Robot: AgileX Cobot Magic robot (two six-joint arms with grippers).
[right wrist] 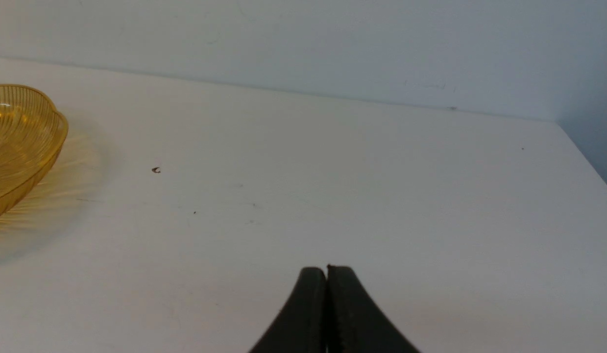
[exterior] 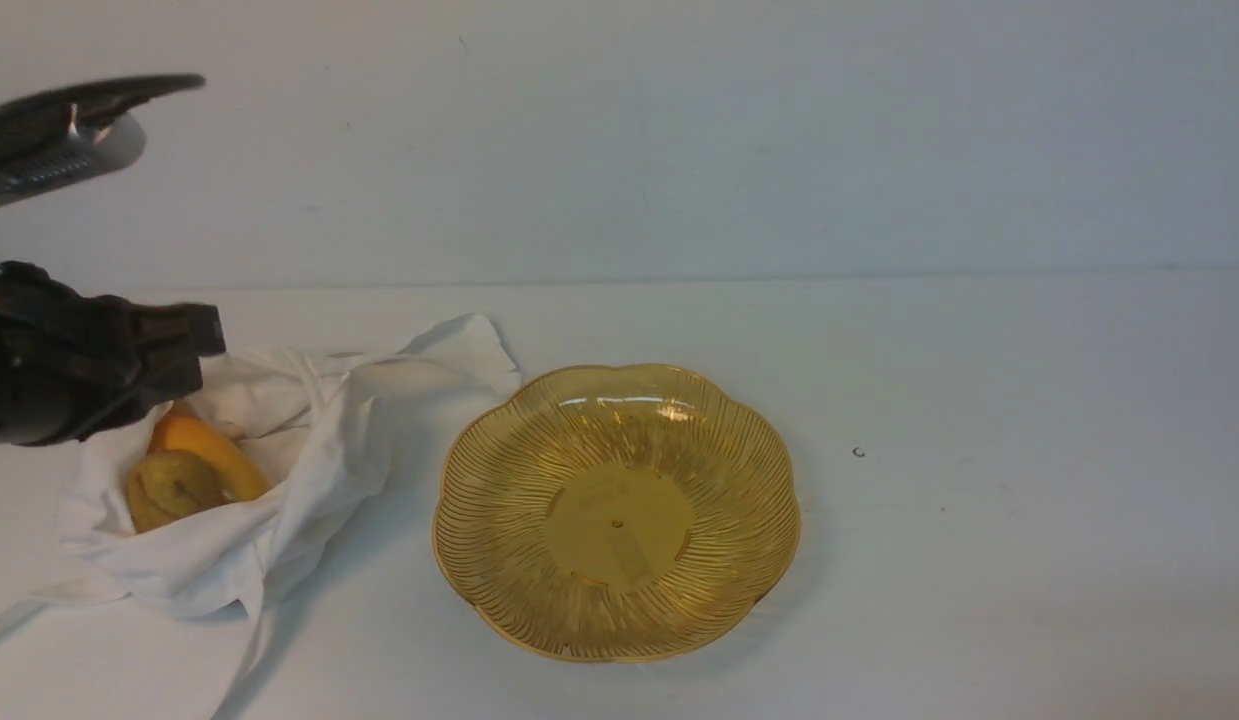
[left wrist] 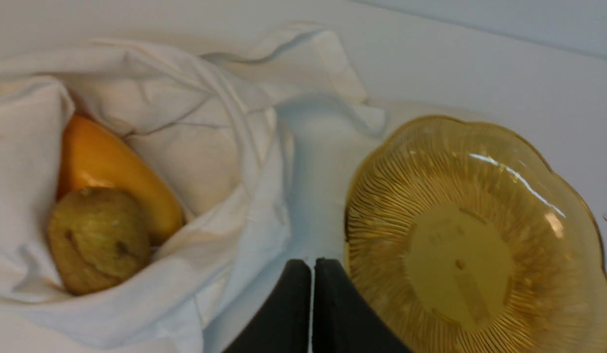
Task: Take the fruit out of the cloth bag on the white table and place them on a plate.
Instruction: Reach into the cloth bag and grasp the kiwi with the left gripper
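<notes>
The cloth bag (exterior: pixel 319 430) lies open on the white table (exterior: pixel 979 450) at the left. Both fruit lie in its mouth: the small olive-brown one (exterior: pixel 171 488) in front of the larger orange-yellow one (exterior: pixel 211 445). The amber plate (exterior: pixel 616 400) stands empty right of the bag. My left gripper (exterior: pixel 209 340) hangs above the bag's rear left part. In the left wrist view it (left wrist: pixel 312 262) is shut and empty, above the gap between the bag (left wrist: pixel 210 147) and the plate (left wrist: pixel 479 132), with the brown fruit (left wrist: pixel 97 240) and orange fruit (left wrist: pixel 107 162) off to one side. My right gripper (right wrist: pixel 327 268) is shut and empty over bare table.
A dark fixture with a metal part (exterior: pixel 59 130) juts in at the upper left of the front view. A tiny dark speck (exterior: pixel 858 452) lies right of the plate. A plain wall runs behind the table. The plate's edge (right wrist: pixel 24 142) and the table's side edge (right wrist: pixel 587 157) show in the right wrist view.
</notes>
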